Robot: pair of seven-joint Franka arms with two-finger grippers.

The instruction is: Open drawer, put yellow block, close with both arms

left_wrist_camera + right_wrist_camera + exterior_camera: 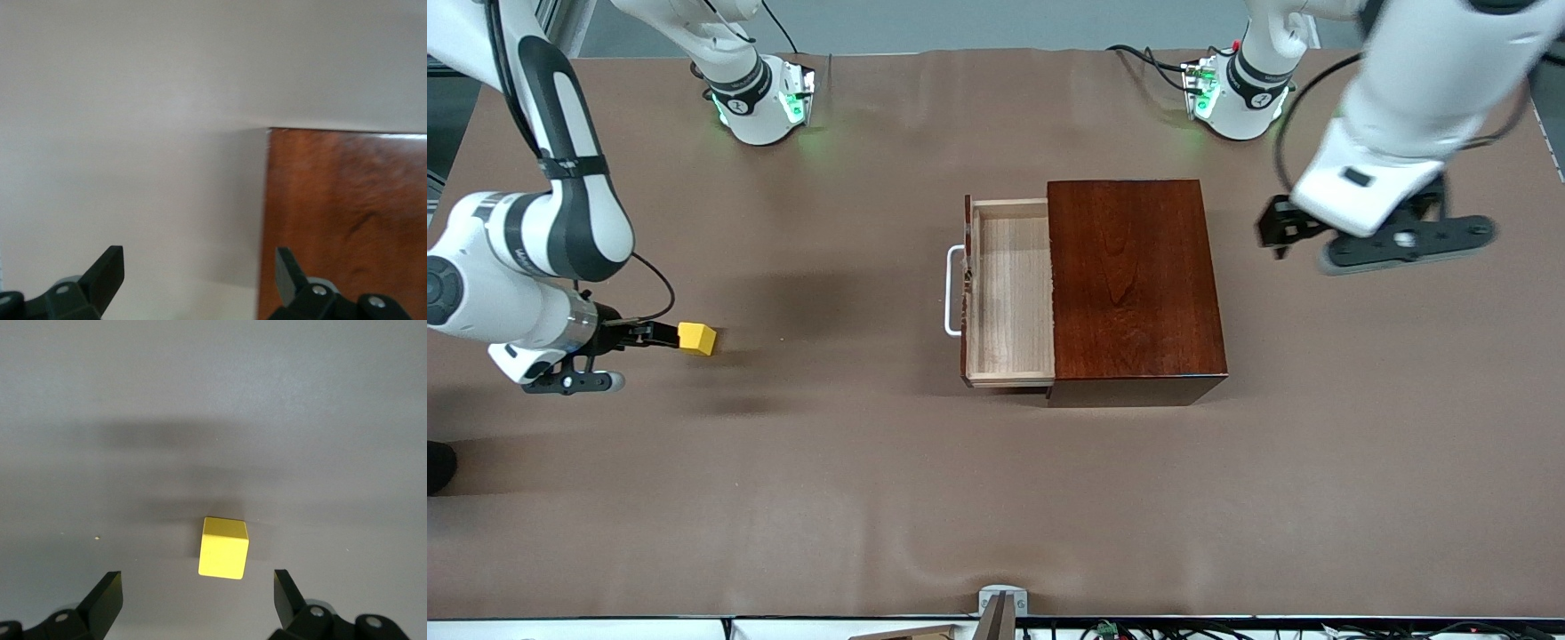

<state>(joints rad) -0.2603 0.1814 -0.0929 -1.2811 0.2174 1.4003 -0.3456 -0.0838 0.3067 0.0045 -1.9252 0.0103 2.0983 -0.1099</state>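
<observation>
Three views divided the scene between them. Only the front view took in the whole worktop (996, 498): the dark wooden box (1134, 284) at centre frame, its drawer (1009, 293) pulled out toward the right arm's end, white handle (953, 291) leading. The drawer's pale tray held nothing. At mid-height in the left part of that frame, the yellow block (696, 339) sat on the worktop, well apart from the drawer, with the right claw (645, 335) just beside it.

The right wrist view alone showed the gap plainly: the right claw (197, 597) had its fingers (107, 600) spread wide, the block (224, 548) resting between and just ahead of them, untouched.

The left wrist view showed what the front view blurred: the left claw (200, 277), jaws apart and holding nothing, hung over the worktop at the box's edge (347, 220). In the front frame's upper right, the left claw (1280, 227) hovered beside the box's closed end.
</observation>
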